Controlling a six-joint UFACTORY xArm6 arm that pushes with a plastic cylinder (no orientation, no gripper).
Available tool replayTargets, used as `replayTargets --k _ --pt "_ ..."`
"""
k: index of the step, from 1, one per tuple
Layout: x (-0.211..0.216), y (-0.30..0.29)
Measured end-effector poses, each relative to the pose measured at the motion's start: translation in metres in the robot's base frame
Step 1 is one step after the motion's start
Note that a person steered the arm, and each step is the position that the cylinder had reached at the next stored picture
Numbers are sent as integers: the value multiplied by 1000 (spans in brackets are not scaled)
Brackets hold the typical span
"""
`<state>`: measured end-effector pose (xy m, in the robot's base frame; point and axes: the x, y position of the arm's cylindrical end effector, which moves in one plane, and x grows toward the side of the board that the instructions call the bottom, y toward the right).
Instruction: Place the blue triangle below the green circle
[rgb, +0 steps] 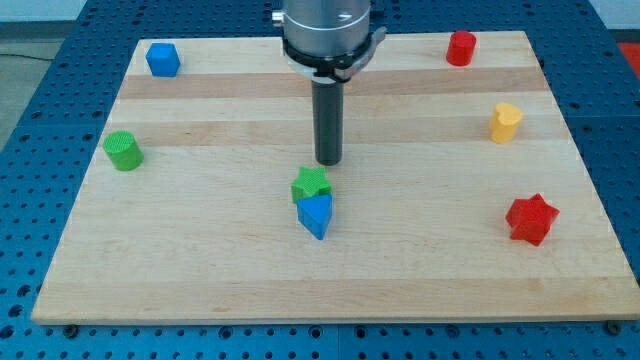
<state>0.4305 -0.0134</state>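
The blue triangle (315, 215) lies near the board's middle, touching the green star (311, 184) just above it. The green circle (123, 150) stands far off at the view's left edge of the board. My tip (328, 162) is at the end of the dark rod, just above and slightly right of the green star, close to it, and a little further above the blue triangle.
A blue cube (162, 59) sits at the top left. A red cylinder (460, 47) sits at the top right, a yellow block (505, 122) at the right, a red star (531, 219) at the lower right. The wooden board (200, 280) ends at all sides.
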Motion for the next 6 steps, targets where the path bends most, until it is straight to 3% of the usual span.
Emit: replayTargets --k 2,3,5,6 --pt "1 -18" --pt "35 -32" --pt "44 -36" --pt "41 16"
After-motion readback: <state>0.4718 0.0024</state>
